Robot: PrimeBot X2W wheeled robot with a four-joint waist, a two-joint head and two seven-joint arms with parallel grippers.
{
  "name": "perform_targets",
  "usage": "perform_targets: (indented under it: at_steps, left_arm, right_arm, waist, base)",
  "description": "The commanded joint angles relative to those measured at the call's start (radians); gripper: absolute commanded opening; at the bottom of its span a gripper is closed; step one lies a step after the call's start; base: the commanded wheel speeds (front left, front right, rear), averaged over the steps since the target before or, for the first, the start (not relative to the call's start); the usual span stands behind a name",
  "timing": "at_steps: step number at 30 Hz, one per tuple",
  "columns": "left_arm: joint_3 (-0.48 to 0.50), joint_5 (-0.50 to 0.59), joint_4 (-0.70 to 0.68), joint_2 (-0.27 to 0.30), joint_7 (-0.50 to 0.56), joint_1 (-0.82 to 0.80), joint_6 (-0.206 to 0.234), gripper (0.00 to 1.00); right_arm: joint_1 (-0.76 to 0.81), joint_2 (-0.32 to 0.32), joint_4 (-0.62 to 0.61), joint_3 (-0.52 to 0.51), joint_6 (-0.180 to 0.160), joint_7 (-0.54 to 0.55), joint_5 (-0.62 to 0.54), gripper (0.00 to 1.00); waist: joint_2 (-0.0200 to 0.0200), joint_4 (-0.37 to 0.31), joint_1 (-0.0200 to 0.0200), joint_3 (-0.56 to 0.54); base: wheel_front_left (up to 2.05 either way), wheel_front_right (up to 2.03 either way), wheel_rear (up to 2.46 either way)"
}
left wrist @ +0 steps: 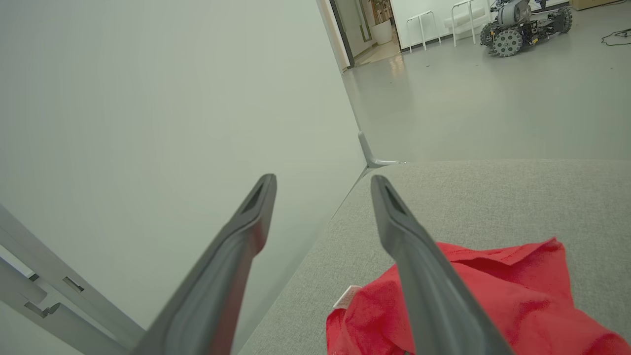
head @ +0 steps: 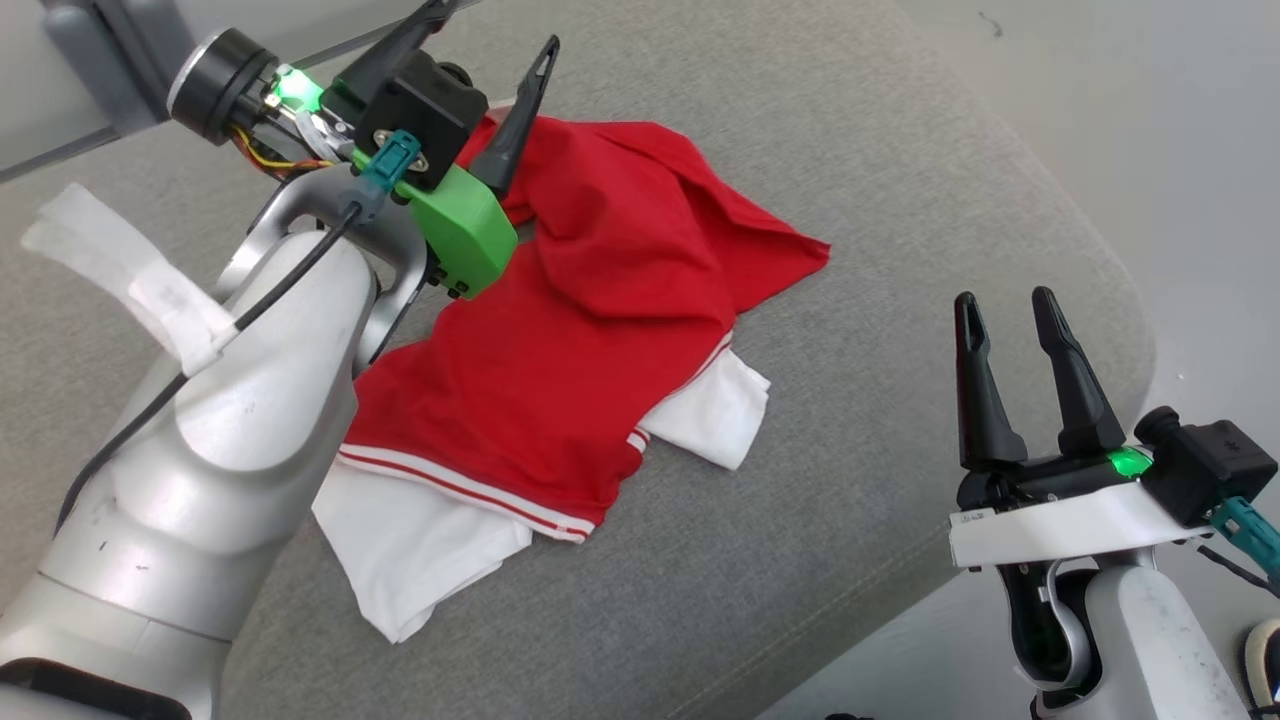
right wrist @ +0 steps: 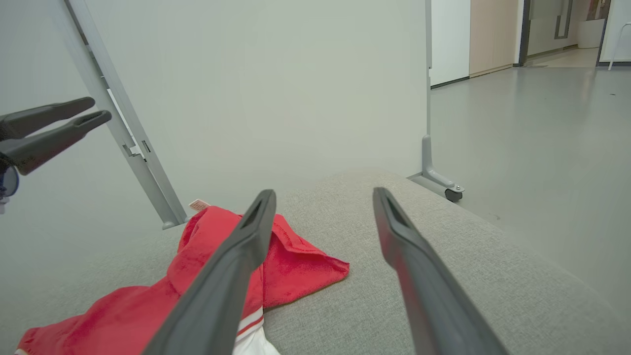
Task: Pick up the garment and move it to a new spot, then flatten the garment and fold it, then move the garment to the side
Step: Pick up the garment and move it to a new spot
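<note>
The garment (head: 600, 300) is red with white-striped cuffs and white sleeves (head: 420, 550), and it lies crumpled on the grey cushion (head: 900, 200). My left gripper (head: 495, 25) hovers open over the garment's far left end, its fingers apart and holding nothing. The left wrist view has those fingers (left wrist: 323, 178) above the red cloth (left wrist: 493, 296) with a small label at its edge. My right gripper (head: 1003, 297) stands open at the cushion's near right edge, apart from the garment. In the right wrist view its fingers (right wrist: 324, 192) point over the red cloth (right wrist: 296, 261), and the left gripper (right wrist: 98, 108) hangs at the upper left.
A pale partition wall with a grey metal frame (right wrist: 138, 148) stands behind the cushion, with a caster foot (right wrist: 434, 172) at its corner. Grey floor lies beyond the cushion's right edge. Far off stand a wheeled machine (left wrist: 512, 29) and white stools (left wrist: 419, 24).
</note>
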Motion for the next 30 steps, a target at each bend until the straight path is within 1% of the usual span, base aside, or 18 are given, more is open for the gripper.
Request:
perform_targets:
  at_steps: [1, 4, 10, 11, 15, 18, 20, 23, 25, 28, 30]
  left_arm:
    - [0.015, -0.010, -0.001, 0.016, -0.021, 0.017, 0.011, 1.00]
    - [0.028, -0.005, -0.026, 0.033, -0.065, 0.049, 0.049, 1.00]
    - [0.079, -0.046, -0.133, 0.042, -0.143, 0.201, 0.144, 1.00]
    - [0.076, -0.038, -0.148, 0.046, -0.149, 0.239, 0.167, 1.00]
    - [0.055, -0.034, -0.186, 0.039, -0.172, 0.370, 0.216, 1.00]
    - [0.045, -0.017, -0.211, 0.031, -0.192, 0.462, 0.259, 1.00]
    - [0.042, -0.013, -0.242, 0.013, -0.198, 0.523, 0.287, 1.00]
    - [0.060, 0.005, -0.319, -0.004, -0.198, 0.611, 0.321, 1.00]
    - [0.080, 0.009, -0.352, -0.015, -0.197, 0.664, 0.333, 1.00]
    - [0.095, 0.051, -0.386, -0.018, -0.198, 0.702, 0.332, 1.00]
    - [0.116, 0.049, -0.388, -0.031, -0.198, 0.737, 0.338, 1.00]
  right_arm:
    - [-0.005, 0.000, -0.007, -0.001, -0.001, -0.003, -0.014, 1.00]
    - [-0.015, -0.001, -0.011, -0.012, -0.001, -0.003, -0.010, 1.00]
    - [-0.016, -0.001, -0.026, -0.040, -0.001, -0.003, -0.088, 1.00]
    - [-0.014, -0.001, -0.025, -0.048, -0.001, -0.003, -0.100, 1.00]
    - [-0.007, -0.001, -0.018, -0.049, -0.001, -0.003, -0.151, 1.00]
    - [0.001, -0.002, -0.019, -0.061, -0.001, -0.003, -0.165, 1.00]
    - [0.013, -0.001, -0.019, -0.075, -0.001, -0.003, -0.162, 1.00]
    - [0.031, -0.001, -0.018, -0.072, -0.001, -0.003, -0.175, 1.00]
    - [0.045, -0.001, -0.016, -0.070, -0.001, -0.003, -0.183, 1.00]
    - [0.073, -0.001, -0.012, -0.075, -0.001, -0.003, -0.167, 1.00]
    - [0.087, -0.001, -0.002, -0.064, -0.001, -0.003, -0.163, 1.00]
  waist:
    - [0.0000, 0.097, 0.0000, -0.008]
    - [0.0000, 0.171, 0.0000, -0.024]
    - [0.0000, 0.347, 0.0000, -0.082]
    - [0.0000, 0.377, 0.0000, -0.090]
    - [0.0000, 0.466, 0.0000, -0.118]
    - [0.0000, 0.506, 0.0000, -0.133]
    - [0.0000, 0.530, 0.0000, -0.143]
    - [0.0000, 0.553, 0.0000, -0.150]
    - [0.0000, 0.560, 0.0000, -0.156]
    - [0.0000, 0.570, 0.0000, -0.163]
    - [0.0000, 0.571, 0.0000, -0.169]
  base:
    - [0.00, 0.00, 0.00]
    - [0.00, 0.00, 0.00]
    - [0.00, 0.00, 0.00]
    - [0.00, 0.00, 0.00]
    - [0.00, 0.00, 0.00]
    - [0.00, 0.00, 0.00]
    - [0.00, 0.00, 0.00]
    - [0.00, 0.00, 0.00]
    - [0.00, 0.00, 0.00]
    - [0.00, 0.00, 0.00]
    - [0.00, 0.00, 0.00]
